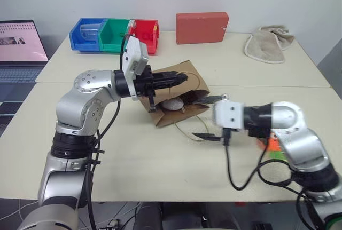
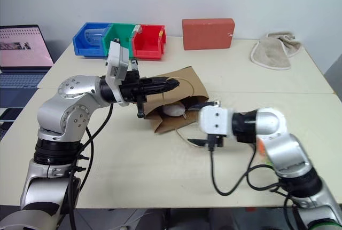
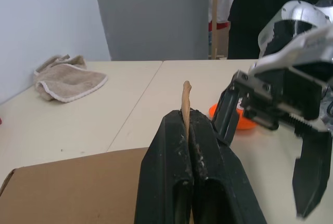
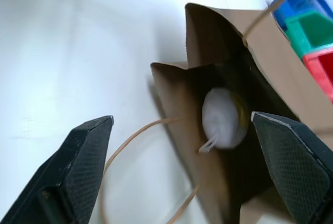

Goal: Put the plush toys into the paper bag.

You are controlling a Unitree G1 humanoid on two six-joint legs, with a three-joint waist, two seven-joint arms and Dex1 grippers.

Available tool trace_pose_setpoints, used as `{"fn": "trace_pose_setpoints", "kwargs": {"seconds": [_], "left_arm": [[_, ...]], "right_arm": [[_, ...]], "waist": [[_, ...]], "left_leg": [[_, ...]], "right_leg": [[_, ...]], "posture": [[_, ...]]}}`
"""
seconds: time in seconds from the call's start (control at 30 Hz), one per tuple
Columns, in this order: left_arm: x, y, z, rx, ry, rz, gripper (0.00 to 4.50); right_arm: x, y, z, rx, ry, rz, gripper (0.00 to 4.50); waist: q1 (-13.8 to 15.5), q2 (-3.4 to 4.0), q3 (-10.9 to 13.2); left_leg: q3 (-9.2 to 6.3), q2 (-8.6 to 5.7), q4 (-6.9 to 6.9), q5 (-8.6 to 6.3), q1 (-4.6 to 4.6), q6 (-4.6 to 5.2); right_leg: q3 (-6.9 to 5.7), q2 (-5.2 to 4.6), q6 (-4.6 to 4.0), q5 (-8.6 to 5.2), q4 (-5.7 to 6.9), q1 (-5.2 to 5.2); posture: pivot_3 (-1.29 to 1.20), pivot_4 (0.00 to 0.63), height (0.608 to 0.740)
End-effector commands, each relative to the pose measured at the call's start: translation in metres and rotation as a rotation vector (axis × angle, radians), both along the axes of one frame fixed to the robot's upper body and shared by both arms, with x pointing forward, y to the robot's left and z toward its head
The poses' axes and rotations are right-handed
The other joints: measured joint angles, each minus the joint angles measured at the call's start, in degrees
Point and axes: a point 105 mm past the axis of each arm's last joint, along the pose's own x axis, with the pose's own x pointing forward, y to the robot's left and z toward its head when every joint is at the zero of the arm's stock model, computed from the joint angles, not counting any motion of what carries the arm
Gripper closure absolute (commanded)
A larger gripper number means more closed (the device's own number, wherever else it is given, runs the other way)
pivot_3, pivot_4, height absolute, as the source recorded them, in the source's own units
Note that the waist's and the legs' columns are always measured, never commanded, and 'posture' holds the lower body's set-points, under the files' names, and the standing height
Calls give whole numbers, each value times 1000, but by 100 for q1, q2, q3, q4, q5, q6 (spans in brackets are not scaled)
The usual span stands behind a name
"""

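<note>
The brown paper bag [image 1: 184,75] lies on its side at the middle of the table, with its mouth toward my right arm. My left gripper [image 1: 181,79] is shut on the bag's thin handle [image 3: 186,96] and holds the upper edge up. The white egg plush [image 4: 223,117] rests inside the bag [image 4: 208,42]. My right gripper [image 1: 206,118] hangs open just outside the mouth, with nothing between its fingers. The orange carrot plush [image 1: 273,145] lies on the table, mostly hidden behind my right forearm.
A red block [image 1: 202,27], a beige towel [image 1: 267,43] and blue, green and red bins [image 1: 115,34] stand along the far side of the table. A laptop [image 1: 18,48] sits at the far left. The bag's second handle loop [image 1: 188,132] trails on the table.
</note>
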Motion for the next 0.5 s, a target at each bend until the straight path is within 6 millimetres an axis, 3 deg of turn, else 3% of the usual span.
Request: {"fn": "trace_pose_setpoints", "kwargs": {"seconds": [0.03, 0.1, 0.23, 0.4, 0.5], "left_arm": [[-9, -3, 6, -2, -51, -26, 4500], [-11, -3, 3, 8, -48, -28, 4500], [-13, -3, 1, 17, -50, -34, 4500], [-14, -3, 0, 16, -49, -32, 4500], [-15, -3, -1, 18, -47, -31, 4500]], "right_arm": [[3, -46, 4, -47, 25, -163, 46], [6, -81, -5, -139, 40, -277, 46], [-1, -124, -21, -219, 127, -405, 46], [-13, -157, -45, -293, 222, -527, 46], [-14, -162, -56, -293, 251, -555, 46]], "waist": [[35, 0, 0], [54, -1, -1], [38, 0, -1], [41, 0, -1], [33, 0, -1]], "left_leg": [[2, -1, 0, 0, 0, 0], [3, -1, 0, 0, 1, 0], [12, 0, 2, 0, 3, 1], [17, 0, 5, 0, 5, 1], [21, -1, 8, 0, 3, 0]], "right_leg": [[1, 0, 0, 0, -1, 0], [2, -1, -2, -1, -2, 0], [8, -1, -13, -8, 0, -2], [13, 0, -9, -6, 0, 0], [20, -1, -9, -6, -3, 0]], "posture": [[0, 150, 740], [0, 150, 740], [0, 150, 740], [0, 150, 740], [0, 150, 740]]}}
